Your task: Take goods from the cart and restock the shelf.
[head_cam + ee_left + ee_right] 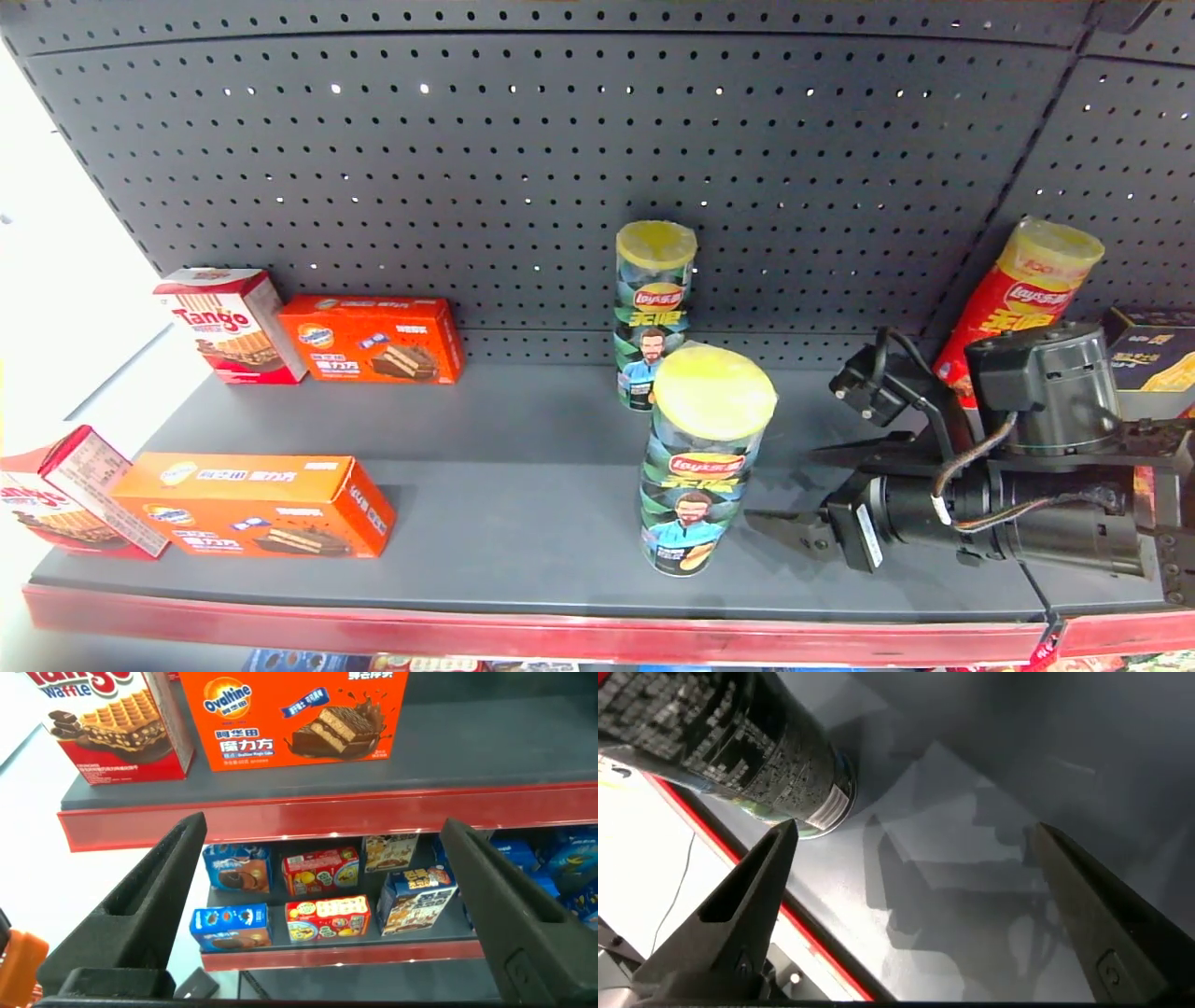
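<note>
On the grey shelf (504, 467) a green chips can (705, 467) with a yellow lid stands upright near the front edge. A second green can (653, 308) stands behind it by the pegboard. My right gripper (784, 487) lies low over the shelf just right of the front can, open and holding nothing. In the right wrist view its fingers (913, 833) are spread above bare shelf, with the can (738, 737) off to one side of them. My left gripper (322, 831) is open and empty, in front of the shelf's red front edge (327, 817).
A red chips can (1022, 289) leans against the pegboard behind my right arm, beside a dark box (1153, 359). Orange boxes (252, 504) (373, 338) and red wafer boxes (65, 495) (229, 322) fill the shelf's left side. Small snack boxes (322, 896) line the lower shelves.
</note>
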You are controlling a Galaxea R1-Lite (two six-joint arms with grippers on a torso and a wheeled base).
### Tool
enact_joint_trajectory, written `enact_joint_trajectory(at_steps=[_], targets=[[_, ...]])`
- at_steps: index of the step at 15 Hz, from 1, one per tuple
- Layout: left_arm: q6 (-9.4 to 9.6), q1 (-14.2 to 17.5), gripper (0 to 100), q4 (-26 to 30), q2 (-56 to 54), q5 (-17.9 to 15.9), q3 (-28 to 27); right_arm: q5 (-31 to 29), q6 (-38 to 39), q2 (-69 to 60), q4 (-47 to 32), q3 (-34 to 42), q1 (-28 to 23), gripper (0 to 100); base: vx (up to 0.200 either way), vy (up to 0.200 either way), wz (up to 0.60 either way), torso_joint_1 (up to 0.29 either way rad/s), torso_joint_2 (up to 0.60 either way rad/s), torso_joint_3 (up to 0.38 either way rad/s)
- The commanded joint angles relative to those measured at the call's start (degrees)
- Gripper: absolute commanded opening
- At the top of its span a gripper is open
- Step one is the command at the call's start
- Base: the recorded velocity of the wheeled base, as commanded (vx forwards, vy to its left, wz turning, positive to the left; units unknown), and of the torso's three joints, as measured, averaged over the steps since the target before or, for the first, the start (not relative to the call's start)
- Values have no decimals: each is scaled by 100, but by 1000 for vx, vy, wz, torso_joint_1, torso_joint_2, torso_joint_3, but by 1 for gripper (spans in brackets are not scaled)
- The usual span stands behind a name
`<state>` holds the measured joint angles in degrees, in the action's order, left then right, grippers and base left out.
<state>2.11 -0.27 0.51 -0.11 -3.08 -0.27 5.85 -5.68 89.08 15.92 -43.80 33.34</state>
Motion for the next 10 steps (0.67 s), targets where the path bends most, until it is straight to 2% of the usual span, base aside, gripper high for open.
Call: enact_joint_trajectory(at_steps=[1, 10], targets=[[0, 0, 100, -7, 11, 1, 0, 4, -3, 48, 8, -32, -3, 100, 0, 0, 0, 0, 0, 0], [0, 9, 100, 2, 11, 1, 0, -5, -3, 400, 25, -401, 190, 100, 0, 0, 0, 0, 0, 0]])
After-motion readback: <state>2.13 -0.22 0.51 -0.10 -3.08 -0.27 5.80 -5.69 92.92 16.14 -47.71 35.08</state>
